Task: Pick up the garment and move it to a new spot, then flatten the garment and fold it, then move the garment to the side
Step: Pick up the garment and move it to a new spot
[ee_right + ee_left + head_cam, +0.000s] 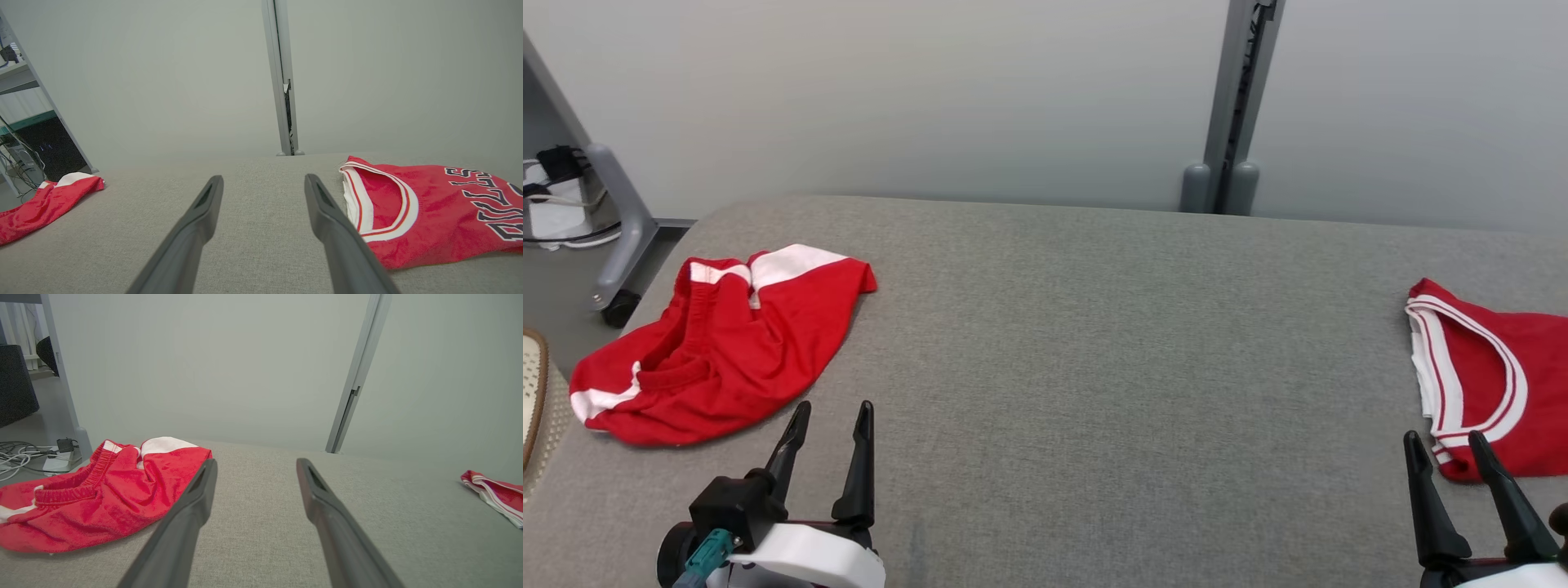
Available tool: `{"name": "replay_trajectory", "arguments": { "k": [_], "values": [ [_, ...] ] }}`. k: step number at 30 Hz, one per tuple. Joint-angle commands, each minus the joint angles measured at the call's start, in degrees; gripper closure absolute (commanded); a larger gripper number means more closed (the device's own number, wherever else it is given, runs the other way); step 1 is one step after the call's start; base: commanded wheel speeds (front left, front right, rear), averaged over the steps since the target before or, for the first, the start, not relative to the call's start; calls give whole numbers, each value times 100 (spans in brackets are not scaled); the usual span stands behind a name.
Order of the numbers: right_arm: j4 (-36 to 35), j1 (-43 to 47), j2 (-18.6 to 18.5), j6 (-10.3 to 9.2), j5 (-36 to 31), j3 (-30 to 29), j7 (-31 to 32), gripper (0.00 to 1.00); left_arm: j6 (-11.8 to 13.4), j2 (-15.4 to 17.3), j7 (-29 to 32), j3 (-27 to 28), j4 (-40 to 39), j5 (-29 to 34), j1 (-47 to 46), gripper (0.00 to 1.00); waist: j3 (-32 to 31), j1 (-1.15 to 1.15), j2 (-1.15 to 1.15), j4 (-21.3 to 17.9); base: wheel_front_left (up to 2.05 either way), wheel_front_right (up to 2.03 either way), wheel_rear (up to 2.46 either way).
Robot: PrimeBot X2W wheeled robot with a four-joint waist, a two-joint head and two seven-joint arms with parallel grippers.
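Two red garments lie on the grey padded table (1094, 327). Crumpled red shorts with white panels (719, 343) rest at the left, their elastic waistband showing in the left wrist view (102, 490). A red jersey with white-trimmed collar (1486, 376) lies at the right edge; dark lettering runs across it in the right wrist view (433, 208). My left gripper (834, 407) is open just in front of the shorts' near right edge, holding nothing (257, 461). Just left of the jersey's near corner, my right gripper (1444, 438) also stands open and empty (263, 177).
A pale wall with a grey vertical post (1233, 106) backs the table. Off the table's left end stand a grey wheeled frame leg (621, 237) and cables on the floor (24, 457). A woven rim (533, 392) shows at the far left.
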Motion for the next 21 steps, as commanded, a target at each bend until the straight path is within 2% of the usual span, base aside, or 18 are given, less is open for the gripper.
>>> {"name": "replay_trajectory", "arguments": {
  "k": [1,15,21],
  "values": [
    [-15,-58,-22,11,-16,0,15,0,11,34,-24,28,8,28,-71,0,3,0,0,155,0,0,0],
    [58,-303,-38,11,60,408,18,0,187,102,52,109,-41,-20,-101,0,94,0,0,1385,0,0,0],
    [129,-390,-73,11,77,564,12,0,244,111,71,151,-83,-78,-25,0,102,0,0,1799,0,0,0]
  ]
}}
